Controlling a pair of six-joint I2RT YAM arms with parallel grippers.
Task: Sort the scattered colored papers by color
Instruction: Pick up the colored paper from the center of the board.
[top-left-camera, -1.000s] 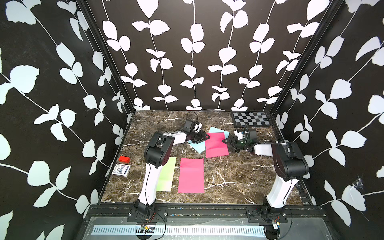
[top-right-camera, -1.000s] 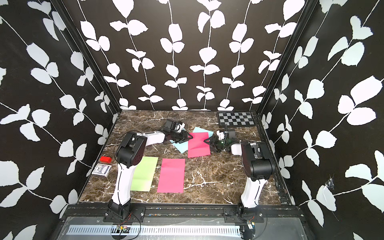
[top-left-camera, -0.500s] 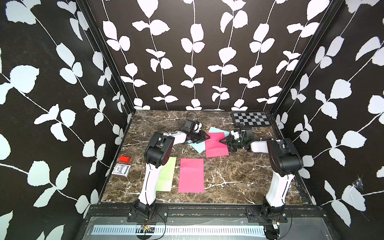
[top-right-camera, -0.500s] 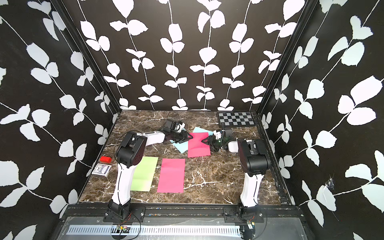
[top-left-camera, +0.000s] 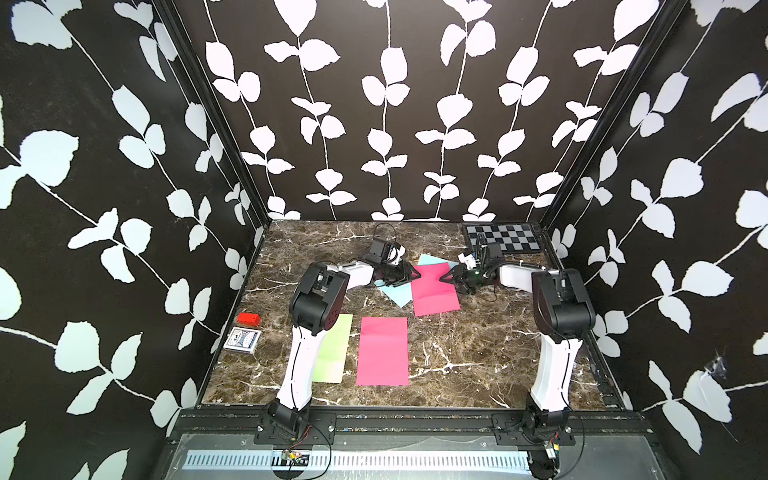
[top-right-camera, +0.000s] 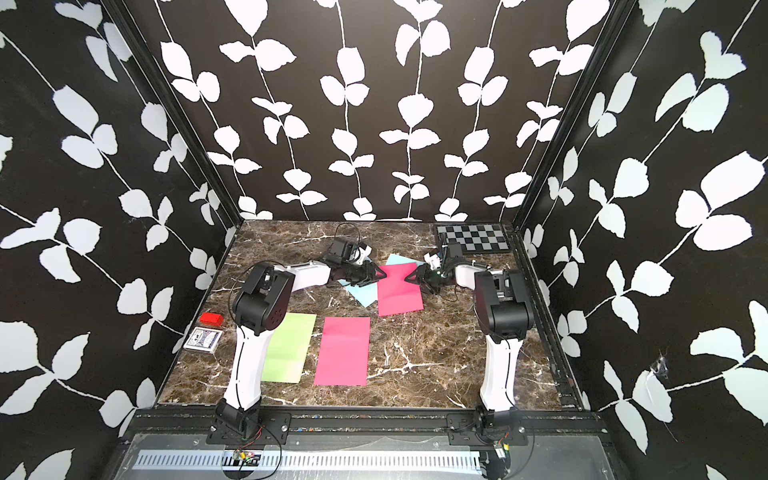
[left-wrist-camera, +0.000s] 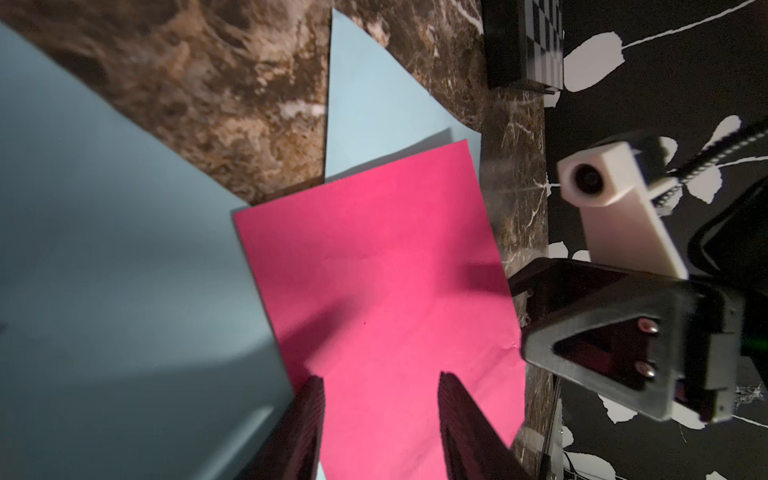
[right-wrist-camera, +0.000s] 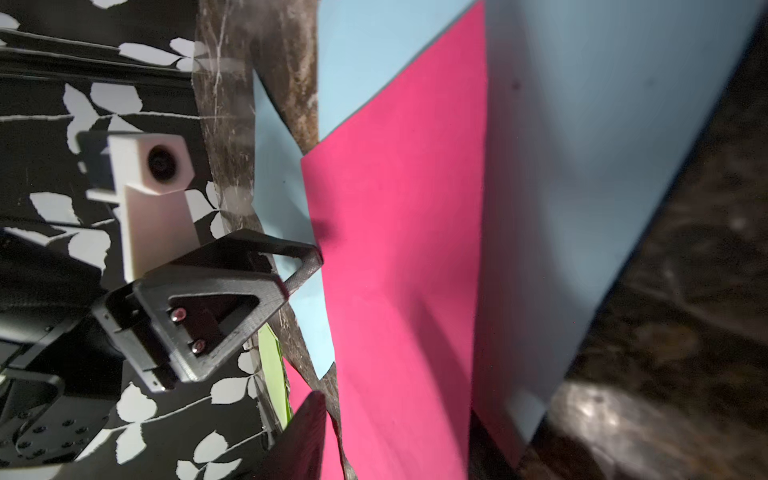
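At the back middle a hot pink paper (top-left-camera: 434, 289) (top-right-camera: 399, 291) lies over two light blue papers (top-left-camera: 397, 293) (top-left-camera: 432, 259). My left gripper (top-left-camera: 409, 274) (left-wrist-camera: 380, 399) is open at its left edge, fingers (left-wrist-camera: 309, 415) spread low over the pink sheet (left-wrist-camera: 374, 282). My right gripper (top-left-camera: 449, 276) (right-wrist-camera: 390, 424) is open at the right edge, which runs between its jaws; only one finger (right-wrist-camera: 303, 432) shows, the other is hidden behind pink (right-wrist-camera: 395, 249) and blue (right-wrist-camera: 582, 166). In front lie a second pink paper (top-left-camera: 382, 351) and a light green paper (top-left-camera: 334, 349).
A black-and-grey checkerboard panel (top-left-camera: 503, 239) sits in the back right corner. A small red box (top-left-camera: 248, 319) and a patterned card box (top-left-camera: 242, 340) lie by the left wall. Leaf-patterned walls close in three sides of the marble table (top-left-camera: 478, 340).
My right gripper has moved left to the pink paper's right edge and its jaws have narrowed. The left gripper has stayed put, but the upper pink paper has shifted slightly right.
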